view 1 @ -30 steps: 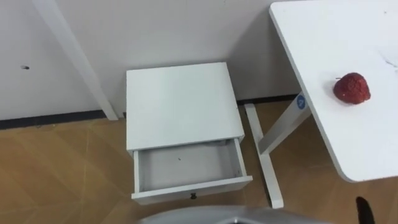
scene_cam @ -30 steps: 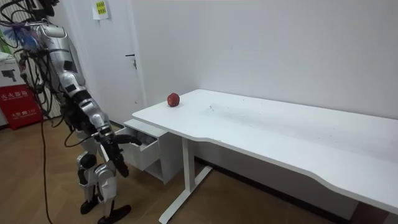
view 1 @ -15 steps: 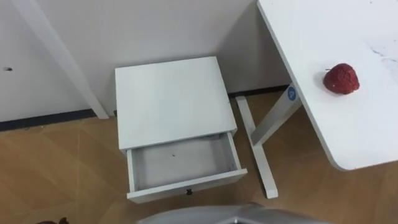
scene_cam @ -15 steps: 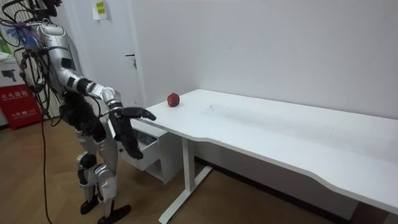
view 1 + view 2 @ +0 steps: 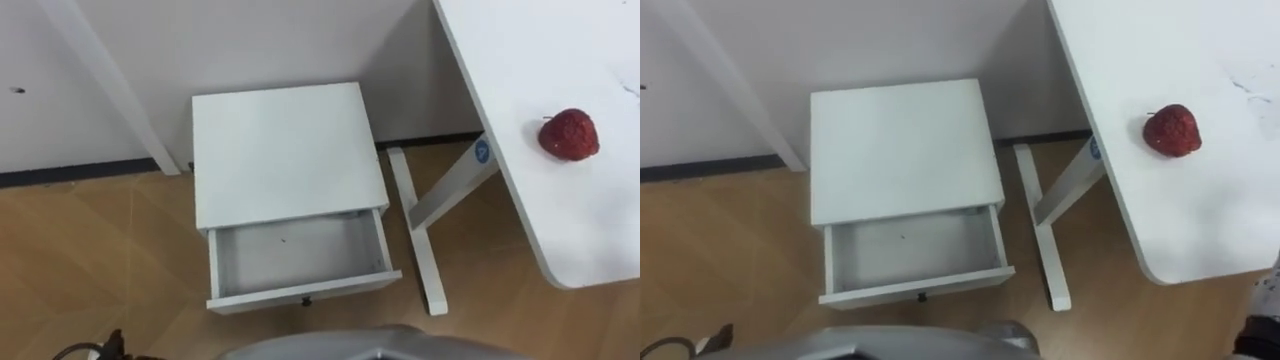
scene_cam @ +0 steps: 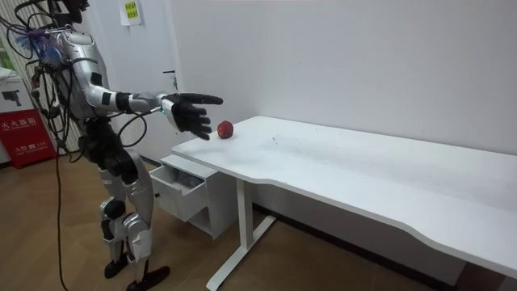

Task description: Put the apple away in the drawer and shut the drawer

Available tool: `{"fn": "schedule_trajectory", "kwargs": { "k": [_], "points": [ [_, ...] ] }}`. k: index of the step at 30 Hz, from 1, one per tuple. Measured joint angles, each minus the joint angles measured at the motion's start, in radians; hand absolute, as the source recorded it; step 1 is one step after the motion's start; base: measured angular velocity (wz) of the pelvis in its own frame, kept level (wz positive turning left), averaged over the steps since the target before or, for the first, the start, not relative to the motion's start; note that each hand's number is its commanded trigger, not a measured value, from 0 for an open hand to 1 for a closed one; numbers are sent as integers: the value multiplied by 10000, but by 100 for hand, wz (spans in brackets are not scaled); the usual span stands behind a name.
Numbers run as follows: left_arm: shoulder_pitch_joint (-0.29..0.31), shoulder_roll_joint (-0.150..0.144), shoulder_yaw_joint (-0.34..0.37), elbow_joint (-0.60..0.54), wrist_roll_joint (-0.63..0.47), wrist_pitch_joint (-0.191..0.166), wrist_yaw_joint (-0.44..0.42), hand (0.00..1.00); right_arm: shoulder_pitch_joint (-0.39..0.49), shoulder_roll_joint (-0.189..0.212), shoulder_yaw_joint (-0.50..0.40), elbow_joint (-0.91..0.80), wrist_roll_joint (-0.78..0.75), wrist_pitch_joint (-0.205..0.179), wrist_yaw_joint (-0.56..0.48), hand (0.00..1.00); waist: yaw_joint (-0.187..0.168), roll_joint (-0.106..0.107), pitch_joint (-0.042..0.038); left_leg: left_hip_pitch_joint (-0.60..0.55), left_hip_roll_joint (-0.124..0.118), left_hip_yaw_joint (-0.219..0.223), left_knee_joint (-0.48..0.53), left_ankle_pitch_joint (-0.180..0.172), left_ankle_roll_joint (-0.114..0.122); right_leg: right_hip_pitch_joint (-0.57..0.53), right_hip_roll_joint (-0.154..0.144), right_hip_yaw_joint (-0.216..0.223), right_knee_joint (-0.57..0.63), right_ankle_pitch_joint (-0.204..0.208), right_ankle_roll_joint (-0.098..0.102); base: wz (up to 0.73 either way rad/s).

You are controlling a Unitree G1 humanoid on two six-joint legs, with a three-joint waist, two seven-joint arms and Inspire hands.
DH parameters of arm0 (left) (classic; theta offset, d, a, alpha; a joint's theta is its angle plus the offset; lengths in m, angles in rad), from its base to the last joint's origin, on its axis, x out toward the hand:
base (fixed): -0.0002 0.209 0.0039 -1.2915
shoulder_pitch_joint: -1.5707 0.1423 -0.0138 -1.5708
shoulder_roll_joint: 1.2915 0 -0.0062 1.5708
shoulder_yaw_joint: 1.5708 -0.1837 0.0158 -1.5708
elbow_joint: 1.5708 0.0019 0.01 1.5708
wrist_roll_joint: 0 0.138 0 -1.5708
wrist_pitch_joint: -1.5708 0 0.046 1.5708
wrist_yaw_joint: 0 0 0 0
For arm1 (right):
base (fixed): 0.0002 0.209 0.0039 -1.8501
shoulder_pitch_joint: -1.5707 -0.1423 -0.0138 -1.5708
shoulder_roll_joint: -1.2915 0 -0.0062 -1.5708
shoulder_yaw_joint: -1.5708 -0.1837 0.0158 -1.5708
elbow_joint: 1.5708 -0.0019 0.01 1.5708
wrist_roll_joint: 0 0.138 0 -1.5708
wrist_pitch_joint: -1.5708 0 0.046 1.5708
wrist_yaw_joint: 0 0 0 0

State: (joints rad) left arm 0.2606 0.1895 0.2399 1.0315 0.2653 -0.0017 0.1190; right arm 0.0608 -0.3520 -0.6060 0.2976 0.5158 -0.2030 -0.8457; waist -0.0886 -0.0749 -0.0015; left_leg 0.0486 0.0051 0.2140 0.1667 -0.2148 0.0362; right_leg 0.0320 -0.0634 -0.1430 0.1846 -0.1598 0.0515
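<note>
— Red apple (image 5: 568, 134) on the white table (image 5: 520, 60): whereabouts, exactly?
— Near the table's end, the one closest to the cabinet. It sits alone on the top, well apart from the drawer, and nothing touches it.
— And the drawer (image 5: 297, 255)?
— Pulled out of the white cabinet (image 5: 280, 150), its front toward the robot. The cabinet stands against the wall on the wood floor (image 5: 90, 260), just beside the table's leg (image 5: 448, 190).
— Where is the robot?
— Upright in front of the cabinet, at the table's end, as the room view shows. Its right arm reaches out about level toward the apple. The right hand (image 6: 187, 115) hangs in the air just short of the fruit, fingers straight and spread, holding nothing.
</note>
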Motion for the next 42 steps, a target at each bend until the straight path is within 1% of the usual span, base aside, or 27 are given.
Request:
{"fn": "schedule_trajectory", "kwargs": {
  "k": [1, 3, 4, 6, 7, 8, 10, 12, 13, 15, 18, 20, 22, 24, 25, 29, 30, 32, 35, 42],
  "points": [
    [24, -1, -86, 11, -1, 1, 1, 0, -2, 0, 229, 0, -442, 19, 173, 0, 46, -33, 28, -6, 0, -6, -2, 0, 0, -4, -2, -35, -5, 0, 0, 0],
    [44, -5, -94, 10, -3, 0, 4, 0, -4, -1, 434, -1, -875, 44, 464, 0, 98, -43, 30, -17, 5, -56, -3, 0, 0, 0, -4, -99, -6, 0, 0, 6],
    [66, -5, -93, 9, -10, -1, 5, 0, -36, -2, 458, -5, -1025, 61, 680, 0, 130, -107, 61, -23, 6, -105, -2, 0, 0, 7, -7, -140, -3, 0, 0, 9],
    [132, -2, -94, 8, -10, -9, 5, 0, -63, -17, 566, -12, -1415, 79, 891, 0, 149, -104, 51, -21, 12, -141, -3, 0, 0, 15, -11, -220, -2, 0, 0, 4],
    [188, -1, -96, 8, -9, -22, 4, 0, -61, -56, 779, -12, -1646, 80, 1049, 0, 158, -103, 54, -23, 14, -143, -4, 0, -1, 13, -11, -224, -3, 0, 0, 0],
    [197, -1, -101, 10, -9, -25, 2, 0, -62, -64, 863, -15, -1729, 80, 1139, 0, 155, -132, 71, -25, 14, -143, -6, 0, -1, 11, -11, -224, -3, 0, 0, 0],
    [186, -1, -97, 22, 0, -44, -1, 0, -62, -94, 1231, -15, -1737, 99, 1707, 0, 201, -176, 82, 0, 12, -137, -5, 1, -2, 18, -12, -213, -2, 0, 0, 0],
    [162, -1, -96, 17, 1, -55, -8, 0, -63, -102, 1441, -15, -1839, 167, 2150, 0, 262, -239, 68, 26, 5, -129, -3, 2, -2, 18, -17, -201, -5, 0, 0, -2],
    [146, 0, -89, 13, 11, -55, -26, 0, -62, -105, 1559, -15, -2147, 250, 2458, 0, 339, -270, 62, 52, 4, -110, -4, 2, -1, 23, -21, -187, -5, 0, 0, -4],
    [135, 1, -90, -4, 11, -55, -91, 0, -63, -105, 1583, -14, -2482, 319, 2926, 0, 423, -293, 46, 80, 10, -108, -5, 3, -1, 53, -33, -187, -6, 0, 0, 0],
    [154, 6, -90, -6, 8, -50, -240, 0, -74, -124, 1656, -14, -2693, 343, 3488, 0, 504, -294, 47, 121, 18, -118, -4, 4, 2, 108, -51, -211, -16, 0, 0, 0],
    [167, 6, -85, 3, 34, -20, -279, 0, -73, -128, 1776, -12, -2854, 542, 3845, 0, 580, -282, 53, 168, 34, -123, 0, 4, 2, 195, -52, -239, -67, 0, 0, 0],
    [159, 6, -86, 14, 37, 31, -342, 0, -74, -128, 1931, -12, -2899, 634, 4082, 0, 616, -267, 49, 165, 31, -123, 6, 4, 2, 235, -52, -248, -140, 0, 0, 0],
    [166, -2, -96, 23, 59, 104, -404, 0, -73, -128, 1972, -4, -2968, 775, 4366, 0, 620, -223, 57, 152, 30, -148, 14, 4, 2, 245, -52, -279, -140, 0, -1, 2],
    [187, -1, -95, 27, 54, 197, -407, 0, -73, -129, 1998, 19, -3106, 879, 4519, 0, 601, -189, 59, 150, 32, -171, 14, 4, 2, 267, -51, -293, -141, 0, -1, 5],
    [243, 0, -77, 5, 110, 359, -406, 0, 31, -129, 2009, 137, -3853, 1094, 5000, 0, 514, -96, 80, 140, 46, -238, -2, 3, 1, 307, -49, -371, -158, 0, 0, 6],
    [243, 1, -79, 0, 109, 381, -406, 0, 33, -128, 2026, 185, -3969, 1096, 5018, 0, 506, -94, 79, 139, 48, -239, -1, 3, 1, 307, -46, -371, -159, 0, 0, 0],
    [250, 3, -94, -7, 102, 384, -396, 0, 35, -129, 2138, 505, -4371, 1107, 5268, 0, 413, -109, 68, 148, 55, -260, -3, 2, 0, 332, -44, -438, -161, 0, 0, 6],
    [267, 6, -122, -65, 103, 381, -385, 0, 35, -129, 2323, 810, -4505, 1137, 5656, 0, 356, -121, 56, 182, 52, -259, 12, 3, 0, 340, -51, -455, -164, 0, 0, 1],
    [293, 28, -168, -214, 26, 218, -340, 0, 80, -130, 2504, 1103, -4741, 1170, 6334, 0, 390, -144, 38, 325, 55, -251, 8, 3, -1, 453, -55, -458, -165, 0, 0, -2]
  ]
}}
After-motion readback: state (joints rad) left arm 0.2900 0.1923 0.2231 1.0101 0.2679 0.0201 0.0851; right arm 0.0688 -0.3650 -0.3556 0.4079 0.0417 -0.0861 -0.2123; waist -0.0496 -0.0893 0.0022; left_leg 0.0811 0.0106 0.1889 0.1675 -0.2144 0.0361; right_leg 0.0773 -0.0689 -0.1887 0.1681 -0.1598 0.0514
